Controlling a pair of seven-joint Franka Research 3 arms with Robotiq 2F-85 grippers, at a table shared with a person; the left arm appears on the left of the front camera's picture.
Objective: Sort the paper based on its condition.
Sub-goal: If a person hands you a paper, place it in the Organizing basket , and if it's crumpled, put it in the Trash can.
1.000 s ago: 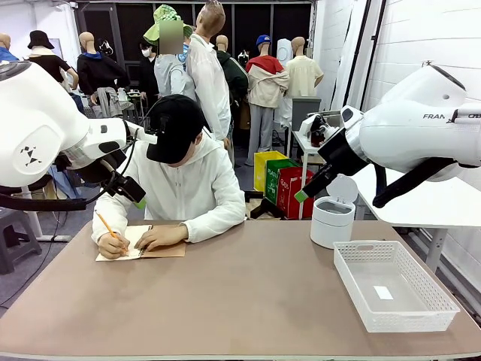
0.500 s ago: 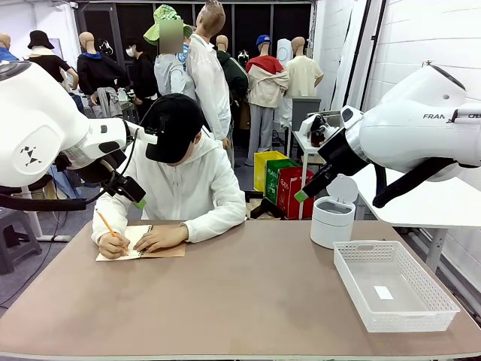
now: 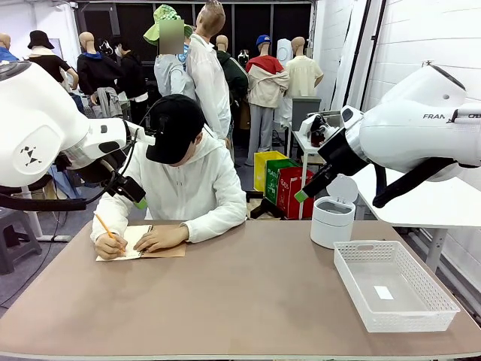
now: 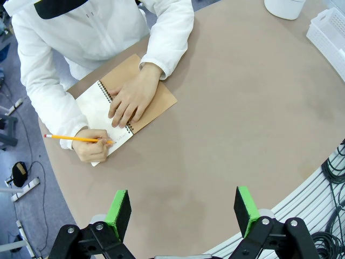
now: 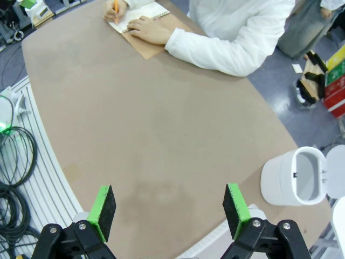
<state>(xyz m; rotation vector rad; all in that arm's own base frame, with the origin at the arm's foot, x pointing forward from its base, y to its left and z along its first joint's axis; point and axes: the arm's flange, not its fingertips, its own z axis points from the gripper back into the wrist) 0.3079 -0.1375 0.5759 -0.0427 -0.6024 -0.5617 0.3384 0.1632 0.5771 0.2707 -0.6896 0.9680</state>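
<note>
The bench (image 3: 248,301) spans the lower part of the front view. A person (image 3: 188,188) sits at its far edge, upper left. A basket (image 3: 409,320) stands at lower right, with a bin (image 3: 331,222) just behind it, lid up. The left end effector (image 4: 181,197) and right end effector (image 5: 168,194) hang above the bench, fingers spread, holding nothing. A notebook (image 4: 161,97) lies open at far left. The paper (image 4: 94,108) is its white page, with a hand (image 4: 129,100) resting on it and a pencil (image 4: 75,138) tip touching it.

A person's hand (image 4: 90,147) writes in an open notebook (image 4: 159,93) with a yellow pencil (image 4: 75,138). The other hand (image 4: 129,101) lies flat on the notebook. The left jaws stand wide apart above the brown surface (image 4: 248,113), holding nothing.
</note>
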